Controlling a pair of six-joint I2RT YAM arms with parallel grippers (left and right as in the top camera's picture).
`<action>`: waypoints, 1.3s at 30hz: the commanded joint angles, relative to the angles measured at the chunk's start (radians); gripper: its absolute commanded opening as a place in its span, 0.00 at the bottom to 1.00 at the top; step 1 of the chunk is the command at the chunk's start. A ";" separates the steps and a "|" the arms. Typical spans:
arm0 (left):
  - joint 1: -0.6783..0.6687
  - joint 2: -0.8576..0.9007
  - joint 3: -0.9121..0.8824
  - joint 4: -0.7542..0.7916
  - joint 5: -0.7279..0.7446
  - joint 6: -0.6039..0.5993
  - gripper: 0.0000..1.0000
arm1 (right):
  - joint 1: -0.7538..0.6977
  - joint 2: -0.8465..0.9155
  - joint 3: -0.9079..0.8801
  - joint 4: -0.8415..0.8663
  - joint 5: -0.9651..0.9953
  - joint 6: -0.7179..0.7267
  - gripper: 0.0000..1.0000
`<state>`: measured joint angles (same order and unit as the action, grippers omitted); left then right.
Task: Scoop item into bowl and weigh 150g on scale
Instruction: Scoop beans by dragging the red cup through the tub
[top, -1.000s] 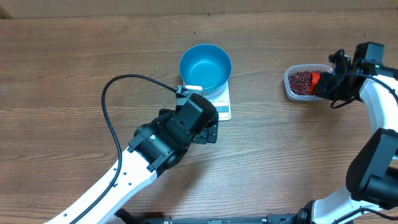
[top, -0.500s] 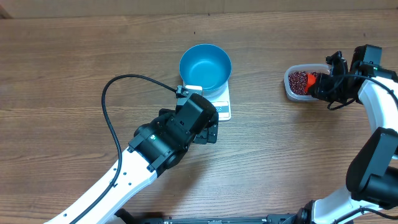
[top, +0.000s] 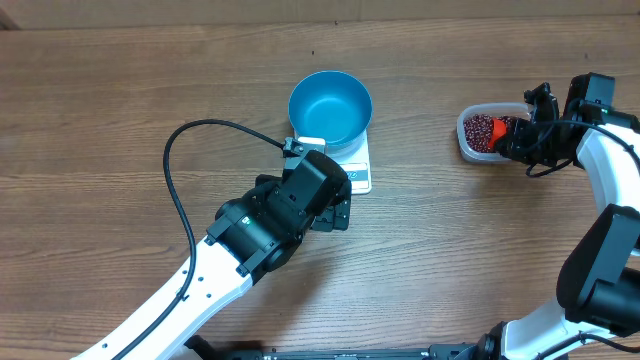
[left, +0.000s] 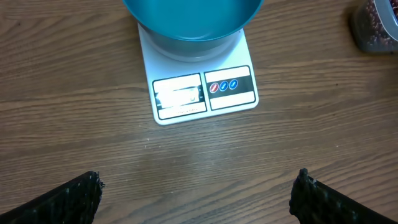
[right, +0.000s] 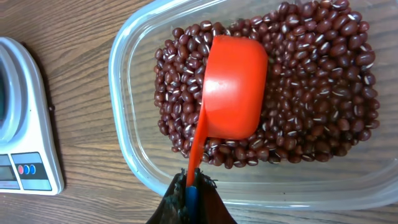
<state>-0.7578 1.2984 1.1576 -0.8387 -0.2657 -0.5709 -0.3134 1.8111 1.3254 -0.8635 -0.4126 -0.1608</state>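
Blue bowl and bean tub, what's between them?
Only bare brown wooden table lies between the round light-blue plastic bowl and the clear plastic tub of maroon beans, shown overhead.

White-and-black left arm comes in from the bottom-left edge, black wrist housing angled up-right, wrist camera looking down at a slant. Left gripper: jaws spread wide, nothing between them, black textured fingertips at both lower corners of the wrist view. White-and-black right arm enters from the right edge, elbow bent, wrist pointing left. Right gripper pinched closed on the thin handle of an orange plastic scoop.
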 joint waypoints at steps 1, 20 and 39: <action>-0.002 0.004 0.003 0.001 -0.010 -0.013 1.00 | 0.003 0.005 -0.011 0.003 -0.061 0.003 0.04; -0.002 0.004 0.003 0.001 -0.010 -0.013 0.99 | -0.117 0.066 -0.011 0.012 -0.194 0.008 0.04; -0.002 0.004 0.003 0.002 -0.011 -0.013 1.00 | -0.143 0.163 -0.011 0.020 -0.324 0.047 0.04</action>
<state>-0.7578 1.2984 1.1580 -0.8387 -0.2657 -0.5709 -0.4667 1.9377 1.3254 -0.8543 -0.7376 -0.1158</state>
